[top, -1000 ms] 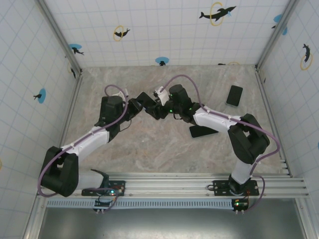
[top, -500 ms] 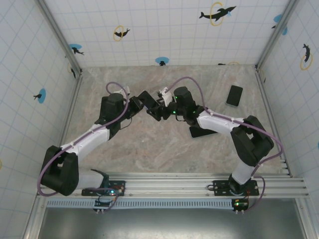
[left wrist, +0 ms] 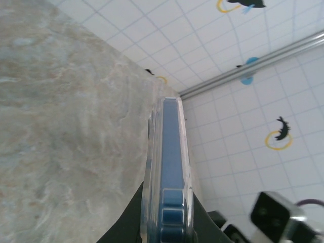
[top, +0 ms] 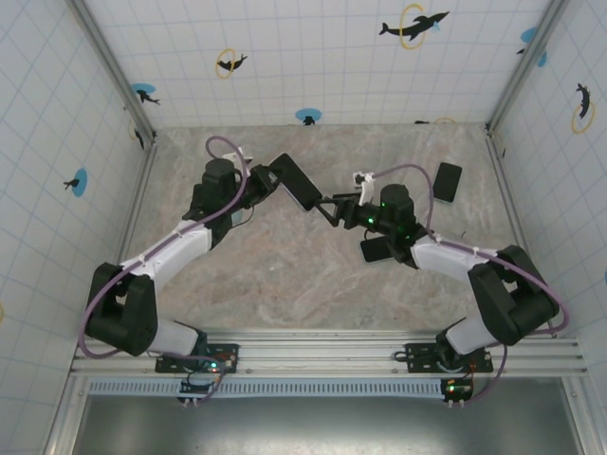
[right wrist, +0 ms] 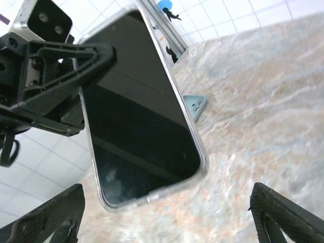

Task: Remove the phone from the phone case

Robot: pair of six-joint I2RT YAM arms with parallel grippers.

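Jaws of the left gripper (top: 262, 179) are closed on one end of the clear phone case (top: 296, 182), which is held off the table (top: 266, 275) with the phone (right wrist: 136, 111) seated inside, its screen facing the right gripper (top: 334, 209). The case's long axis runs away from the left gripper, with the free end directed rightward. The right gripper lies just right of the case, out of contact, its fingers (right wrist: 48, 215) spread wide; it is judged the nearer free tool for working the phone loose. Compared with one second earlier, the right gripper has been drawn back rightward from the case, and the case has been carried rearward.
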